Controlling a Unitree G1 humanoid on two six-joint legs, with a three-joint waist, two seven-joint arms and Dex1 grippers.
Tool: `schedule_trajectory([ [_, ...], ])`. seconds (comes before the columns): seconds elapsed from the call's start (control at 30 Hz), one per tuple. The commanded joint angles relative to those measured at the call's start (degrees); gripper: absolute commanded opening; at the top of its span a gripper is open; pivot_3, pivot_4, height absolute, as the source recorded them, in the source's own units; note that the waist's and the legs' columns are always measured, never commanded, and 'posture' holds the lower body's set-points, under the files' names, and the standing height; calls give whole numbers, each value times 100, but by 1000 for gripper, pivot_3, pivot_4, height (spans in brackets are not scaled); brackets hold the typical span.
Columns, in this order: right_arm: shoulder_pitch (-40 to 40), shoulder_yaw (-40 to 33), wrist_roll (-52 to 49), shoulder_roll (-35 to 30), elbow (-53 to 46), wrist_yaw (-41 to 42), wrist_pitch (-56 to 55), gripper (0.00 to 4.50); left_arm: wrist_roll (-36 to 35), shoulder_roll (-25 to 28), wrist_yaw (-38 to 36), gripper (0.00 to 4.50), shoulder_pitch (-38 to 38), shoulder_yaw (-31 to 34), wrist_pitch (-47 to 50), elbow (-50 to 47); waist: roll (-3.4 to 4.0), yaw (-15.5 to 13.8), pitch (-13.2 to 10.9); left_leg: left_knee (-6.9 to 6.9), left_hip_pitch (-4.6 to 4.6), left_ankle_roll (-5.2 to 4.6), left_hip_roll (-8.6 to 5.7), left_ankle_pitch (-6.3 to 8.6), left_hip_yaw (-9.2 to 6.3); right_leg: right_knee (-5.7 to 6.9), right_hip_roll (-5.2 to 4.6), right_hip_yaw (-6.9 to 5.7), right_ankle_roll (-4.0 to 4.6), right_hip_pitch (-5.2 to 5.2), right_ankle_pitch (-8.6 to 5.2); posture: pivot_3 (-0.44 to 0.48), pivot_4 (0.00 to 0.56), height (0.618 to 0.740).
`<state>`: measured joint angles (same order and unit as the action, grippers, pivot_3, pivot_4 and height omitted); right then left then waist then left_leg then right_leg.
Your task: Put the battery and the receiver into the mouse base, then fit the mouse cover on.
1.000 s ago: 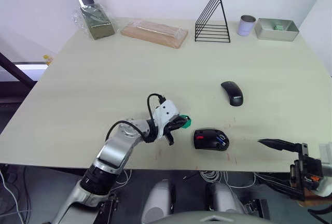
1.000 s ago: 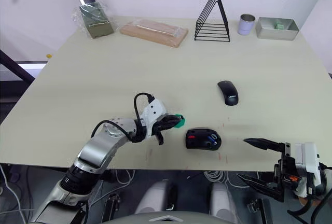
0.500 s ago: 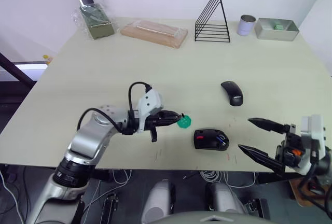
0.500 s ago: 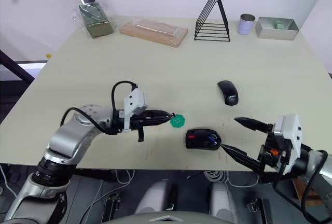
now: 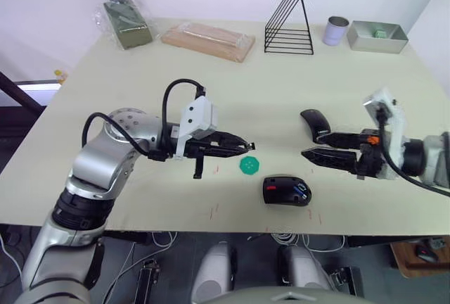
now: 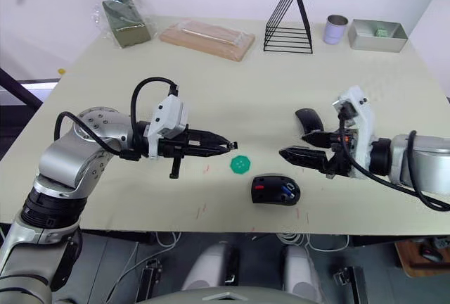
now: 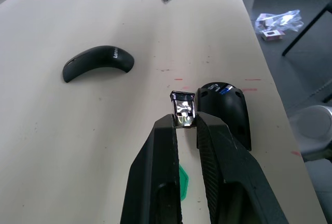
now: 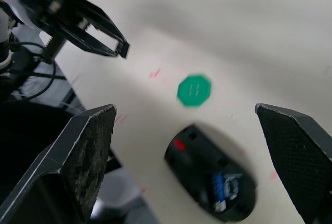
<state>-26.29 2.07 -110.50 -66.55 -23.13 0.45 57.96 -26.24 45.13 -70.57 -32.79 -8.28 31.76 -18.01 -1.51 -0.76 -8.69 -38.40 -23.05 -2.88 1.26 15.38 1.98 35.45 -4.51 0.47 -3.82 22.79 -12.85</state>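
My left gripper (image 7: 184,121) is shut on the receiver (image 7: 182,110), a tiny dark nub with a shiny metal end, and holds it above the table just left of the mouse base (image 5: 286,191). The base lies open near the front edge, red inside, with the blue battery (image 5: 301,191) in its compartment. My right gripper (image 5: 310,145) hovers open right of the base, its fingers (image 8: 87,154) spread wide with nothing between them. The glossy black mouse cover (image 7: 98,63) rests on the table just behind the right gripper.
A flat green octagonal disc (image 5: 249,166) lies between the left gripper and the base. Along the back stand a black wire rack (image 5: 288,21), a wrapped wooden block (image 5: 208,39), a bagged green box (image 5: 126,22), a cup (image 5: 338,30) and a metal tray (image 5: 377,36).
The left gripper rose from beside the green disc with the receiver in it. The right arm swung in from over the table's front edge to beside the mouse cover.
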Motion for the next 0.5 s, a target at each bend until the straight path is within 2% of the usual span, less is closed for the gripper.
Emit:
schedule_trajectory([
  [0.03,-744,240,-250,504,678,30,468,4500,62,-104,-120,309,-311,-76,-285,22,1,0,-2,-1,-2,-3,-1,2,1,0,0,1,0,0,0,0,150,740],
  [0.2,-1336,384,-250,1311,1327,37,908,4500,173,-250,-61,309,-583,-196,-400,103,-3,2,-4,-2,0,-7,1,4,3,1,4,5,-2,0,1,0,150,740],
  [0.3,-1530,412,-250,1576,1561,62,1134,4500,236,-344,7,309,-673,-211,-440,132,-1,-8,-6,-5,1,-7,3,4,1,12,8,5,-3,1,1,0,150,740],
  [0.43,-1776,407,-250,1884,1971,119,1576,3324,245,-419,64,262,-700,-211,-438,98,-1,5,-6,-6,3,-7,5,4,2,18,14,9,-24,2,14,0,150,740],
  [0.5,-1903,381,-250,2047,2162,41,1692,2368,258,-424,71,262,-686,-214,-456,86,0,11,-6,-5,3,-7,4,4,2,18,15,9,-26,3,14,0,150,740],
])
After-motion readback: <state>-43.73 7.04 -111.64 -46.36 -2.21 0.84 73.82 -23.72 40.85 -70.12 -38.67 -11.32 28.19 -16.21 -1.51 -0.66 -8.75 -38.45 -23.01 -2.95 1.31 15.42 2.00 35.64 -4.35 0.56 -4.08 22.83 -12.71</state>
